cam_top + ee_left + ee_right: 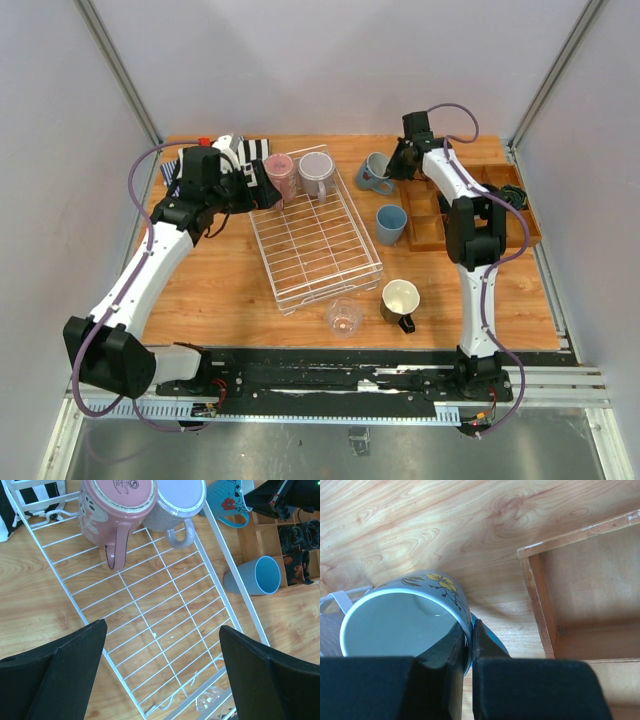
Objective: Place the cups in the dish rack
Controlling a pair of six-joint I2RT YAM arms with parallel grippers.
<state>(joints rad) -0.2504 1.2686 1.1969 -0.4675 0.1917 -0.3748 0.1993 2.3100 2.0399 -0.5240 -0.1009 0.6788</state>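
Right hand [470,630] pinches the rim of the flower-painted blue-grey mug [400,625] beside the white wire dish rack [214,535], which holds the pink mug [115,510] and grey-lilac cup [175,502]; left hand [162,629] hovers, fingers spread.

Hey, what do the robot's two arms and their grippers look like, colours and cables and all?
Both the left arm and right arm have white rounded link shells with black joint housings. A thin lilac cable loops along each. The left gripper and right gripper have broad matte black fingers.
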